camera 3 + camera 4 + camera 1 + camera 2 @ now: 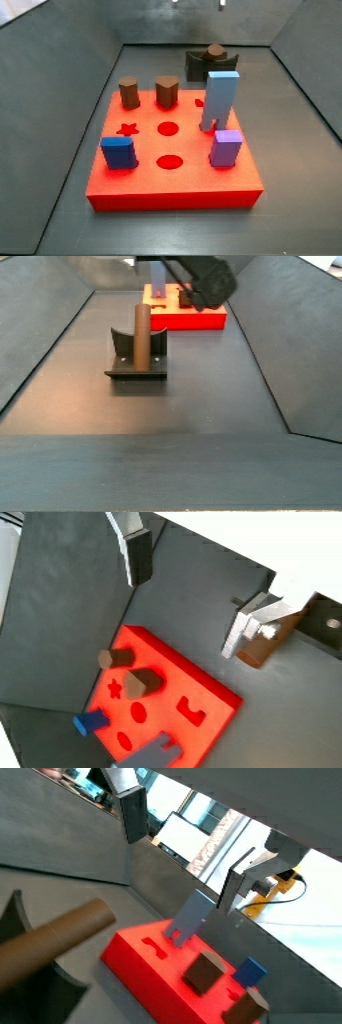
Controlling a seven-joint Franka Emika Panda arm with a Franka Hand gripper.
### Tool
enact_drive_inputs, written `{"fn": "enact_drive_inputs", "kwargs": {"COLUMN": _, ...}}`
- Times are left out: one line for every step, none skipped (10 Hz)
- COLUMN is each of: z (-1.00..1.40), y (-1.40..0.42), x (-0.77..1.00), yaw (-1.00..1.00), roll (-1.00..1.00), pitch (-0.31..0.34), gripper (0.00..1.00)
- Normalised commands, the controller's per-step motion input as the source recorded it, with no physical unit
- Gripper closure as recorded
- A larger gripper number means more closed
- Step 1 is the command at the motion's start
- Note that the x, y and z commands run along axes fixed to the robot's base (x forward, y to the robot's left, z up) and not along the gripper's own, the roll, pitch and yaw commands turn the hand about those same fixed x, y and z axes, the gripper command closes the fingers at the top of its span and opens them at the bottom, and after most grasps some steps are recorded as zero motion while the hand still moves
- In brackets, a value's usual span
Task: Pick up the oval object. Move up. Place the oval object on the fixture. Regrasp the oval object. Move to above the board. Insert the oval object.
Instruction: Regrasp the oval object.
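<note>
Between the fingers point(134, 557) nothing was held: the silver plates stood apart with only dark floor and red slab showing past them, so the gripper point(203, 281) was open and empty. In a side view it hung over the board point(187, 321), towards 1 o'clock from the oval object point(135, 336) and well apart from it.

The oval object stood in the fixture point(134, 371), resting against the bracket's upright. The fixture sat on the floor at 7 o'clock from the board in that view. The peg's long axis ran vertical, its free end pointing straight up at 12 o'clock and its foot down in the bracket's base.

Judging by this, the placing looked done and the regrasp was the step in hand. To do it well, the gripper would need to come back towards 7 o'clock, centre the open fingers on the exposed upper length of the peg above the bracket, and line the pads up flat against its sides before closing. It should also stay clear of the bracket wall. A hold taken square to the axis would leave the lower end free and plumb for the board's hole; a skewed hold would likely tilt it and spoil the insertion.
</note>
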Motion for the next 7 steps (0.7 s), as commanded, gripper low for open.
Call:
{"fn": "enact_drive_inputs", "kwargs": {"z": 0.02, "y": 0.0, "x": -1.0, "yaw": -0.04, "roll": 0.05, "pitch": -0.067, "gripper": 0.0}}
{"fn": "enact_drive_inputs", "kwargs": {"z": 0.02, "y": 0.0, "x": -0.85, "yaw": -0.03, "roll": 0.06, "pitch": -0.092, "gripper": 0.0}}
{"fn": "enact_drive_inputs", "kwargs": {"z": 0.02, "y": 0.0, "x": -0.7, "yaw": -0.02, "roll": 0.07, "pitch": -0.104, "gripper": 0.0}}
{"fn": "enact_drive_inputs", "kwargs": {"z": 0.01, "y": -0.01, "x": -0.51, "yaw": 0.0, "roll": 0.09, "pitch": -0.115, "gripper": 0.0}}
{"fn": "enact_drive_inputs", "kwargs": {"z": -1.0, "y": -0.36, "x": -0.28, "yaw": -0.9, "roll": 1.0, "pitch": -0.057, "gripper": 0.0}}
{"fn": "enact_drive_inputs", "kwargs": {"z": -1.0, "y": -0.36, "x": -0.21, "yaw": -0.9, "roll": 1.0, "pitch": -0.059, "gripper": 0.0}}
{"fn": "enact_drive_inputs", "kwargs": {"z": -1.0, "y": -0.36, "x": -0.06, "yaw": -0.9, "roll": 1.0, "pitch": -0.086, "gripper": 0.0}}
